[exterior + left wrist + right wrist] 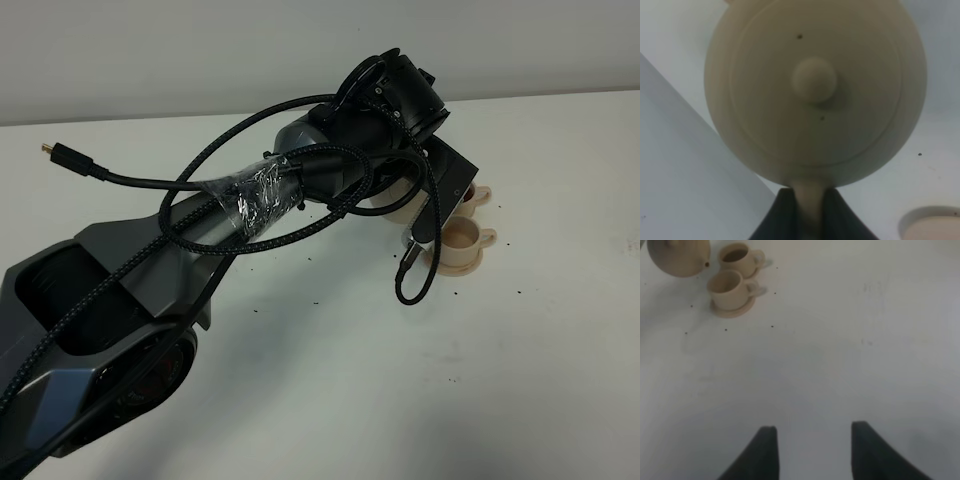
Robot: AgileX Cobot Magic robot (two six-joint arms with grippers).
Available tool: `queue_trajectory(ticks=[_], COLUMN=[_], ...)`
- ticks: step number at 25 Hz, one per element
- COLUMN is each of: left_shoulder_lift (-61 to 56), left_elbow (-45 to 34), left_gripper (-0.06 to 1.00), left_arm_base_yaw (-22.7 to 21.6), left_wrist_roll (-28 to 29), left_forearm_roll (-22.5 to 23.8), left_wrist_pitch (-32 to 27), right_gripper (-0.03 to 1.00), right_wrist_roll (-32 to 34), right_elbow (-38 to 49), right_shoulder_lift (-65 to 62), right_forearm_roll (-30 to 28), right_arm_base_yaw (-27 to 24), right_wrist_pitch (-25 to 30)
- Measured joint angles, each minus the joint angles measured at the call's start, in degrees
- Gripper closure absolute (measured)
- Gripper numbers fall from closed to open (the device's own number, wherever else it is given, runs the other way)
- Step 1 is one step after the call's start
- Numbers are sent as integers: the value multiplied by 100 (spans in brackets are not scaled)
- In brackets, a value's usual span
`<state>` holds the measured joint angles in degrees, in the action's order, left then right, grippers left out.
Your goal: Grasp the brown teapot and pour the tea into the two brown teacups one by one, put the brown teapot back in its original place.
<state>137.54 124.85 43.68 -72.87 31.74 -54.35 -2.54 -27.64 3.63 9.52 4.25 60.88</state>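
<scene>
The brown teapot fills the left wrist view, lid knob up. My left gripper is shut on its loop handle. From the high camera only a tan part of the teapot shows, under the left gripper and just left of the two brown teacups. The far teacup has dark tea in it. The near teacup, on its saucer, looks pale inside. In the right wrist view the teapot has its spout beside the far teacup and the near teacup. My right gripper is open over bare table.
The left arm and its braided cables cross the middle of the white table. A loose cable end with a gold plug hangs at the left. Dark specks lie around the cups. A saucer edge shows beside the teapot.
</scene>
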Motion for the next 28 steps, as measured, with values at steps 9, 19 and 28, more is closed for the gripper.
queue_trajectory(ticks=[9, 19, 28], left_shoulder_lift=[0, 0, 0], left_elbow=[0, 0, 0], left_gripper=[82, 82, 82], left_arm_base_yaw=[112, 112, 112], left_wrist_roll=[-47, -572, -797], left_forearm_roll=[274, 288, 288], left_wrist_pitch=[80, 131, 261], right_gripper=[62, 62, 62], right_wrist_roll=[0, 0, 0], right_elbow=[0, 0, 0], right_shoulder_lift=[0, 0, 0], right_forearm_roll=[0, 0, 0], right_arm_base_yaw=[0, 0, 0], right_wrist_pitch=[0, 0, 0])
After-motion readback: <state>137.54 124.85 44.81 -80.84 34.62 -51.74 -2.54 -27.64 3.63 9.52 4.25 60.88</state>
